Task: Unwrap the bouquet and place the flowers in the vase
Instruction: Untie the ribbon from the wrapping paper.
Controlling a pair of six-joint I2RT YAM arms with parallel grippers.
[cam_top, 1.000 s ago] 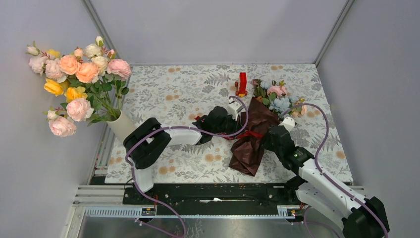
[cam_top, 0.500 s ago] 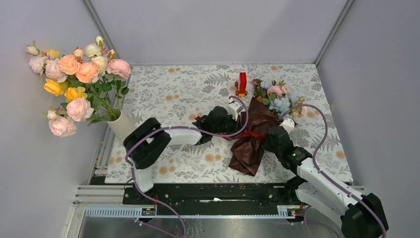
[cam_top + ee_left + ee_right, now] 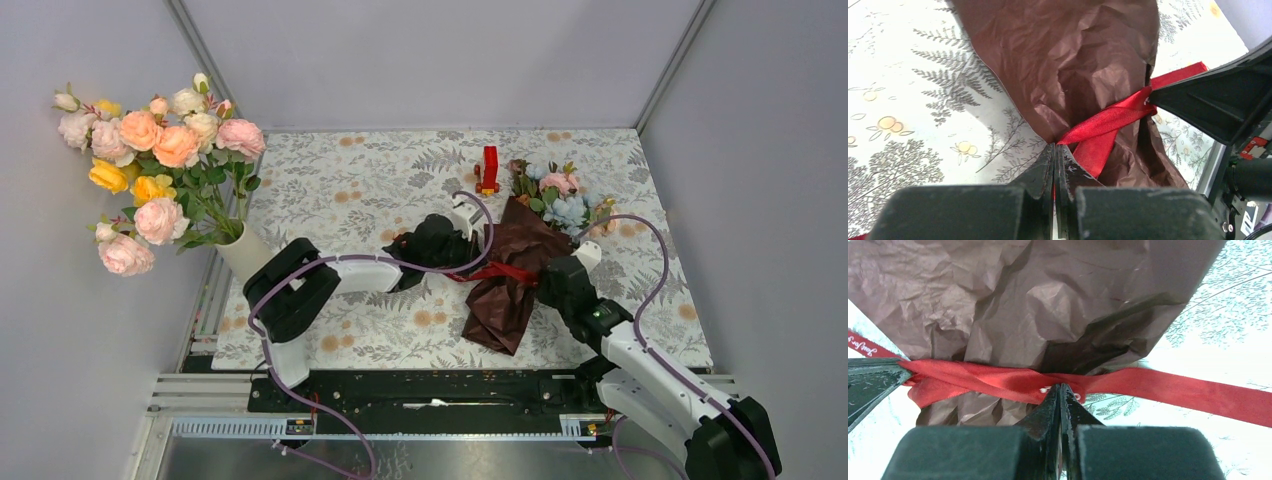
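1. Lying on the patterned tabletop (image 3: 330, 190), right of centre, the bouquet (image 3: 520, 255) is resting with its dark red paper tied.
2. Left pincer (image 3: 1054, 148) is clamping the red ribbon (image 3: 1108, 117).
3. Right pincer (image 3: 1060, 388) is pinching the same ribbon from the opposite side.
4. White vase (image 3: 245, 257) is standing at the left edge, well apart.

Bouquet (image 3: 512, 290) lying wrapped, ribbon (image 3: 500, 271) tied; flowers (image 3: 558, 198) at far end; white vase (image 3: 244, 254) far left, perhaps leaning

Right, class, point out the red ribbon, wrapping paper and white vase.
red ribbon (image 3: 998, 380): right wrist view, band crossing the paper.
wrapping paper (image 3: 1063, 50): left wrist view, crinkled middle.
white vase (image 3: 241, 255): top external view, side wall.
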